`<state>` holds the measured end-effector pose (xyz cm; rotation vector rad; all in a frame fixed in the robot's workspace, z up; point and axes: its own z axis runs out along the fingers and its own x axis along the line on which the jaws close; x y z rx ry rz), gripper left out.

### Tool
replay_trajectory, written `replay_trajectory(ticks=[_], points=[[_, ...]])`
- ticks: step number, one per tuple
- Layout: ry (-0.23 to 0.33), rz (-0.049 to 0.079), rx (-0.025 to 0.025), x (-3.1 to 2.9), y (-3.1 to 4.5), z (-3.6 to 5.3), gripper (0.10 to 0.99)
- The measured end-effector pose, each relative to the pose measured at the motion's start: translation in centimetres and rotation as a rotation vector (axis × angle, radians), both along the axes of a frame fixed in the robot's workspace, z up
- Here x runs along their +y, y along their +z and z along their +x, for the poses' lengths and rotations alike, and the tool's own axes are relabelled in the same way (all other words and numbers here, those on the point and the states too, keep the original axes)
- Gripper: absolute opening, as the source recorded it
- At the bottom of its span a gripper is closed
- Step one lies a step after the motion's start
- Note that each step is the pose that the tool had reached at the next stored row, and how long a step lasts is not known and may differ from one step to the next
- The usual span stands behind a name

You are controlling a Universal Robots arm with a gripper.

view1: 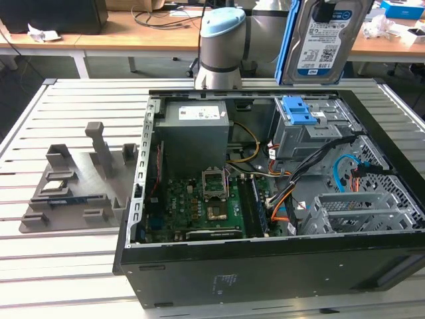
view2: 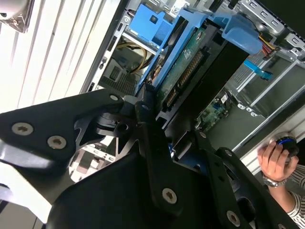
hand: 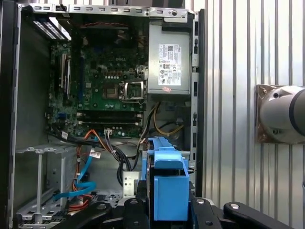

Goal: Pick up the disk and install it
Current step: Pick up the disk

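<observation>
The disk (view1: 325, 45), a silver drive with a white-and-blue label in a blue bracket, hangs upright above the back right of the open computer case (view1: 265, 266). My gripper (view1: 323, 9) is shut on its upper end. In the second wrist view the disk (view2: 190, 71) shows edge-on with its green circuit board, clamped between my gripper's (view2: 176, 126) black fingers (view2: 144, 110). In the first wrist view its blue bracket (hand: 169, 188) sits between the fingers, above the case's cabled corner.
Below the disk stands a grey drive cage with a blue latch (view1: 298, 111). The case also holds a power supply (view1: 196, 123), motherboard (view1: 199, 206) and loose cables (view1: 312, 166). A grey fixture (view1: 73, 186) lies at the exterior view's left. A person's hand (view2: 274, 162) rests by the case.
</observation>
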<state>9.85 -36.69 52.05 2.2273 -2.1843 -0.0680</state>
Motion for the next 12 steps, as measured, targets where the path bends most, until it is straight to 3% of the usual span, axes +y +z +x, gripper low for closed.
replay_trajectory(ticks=[12], points=[[0.0, 0.0, 0.0, -2.02, 0.0, 0.36, 0.369]])
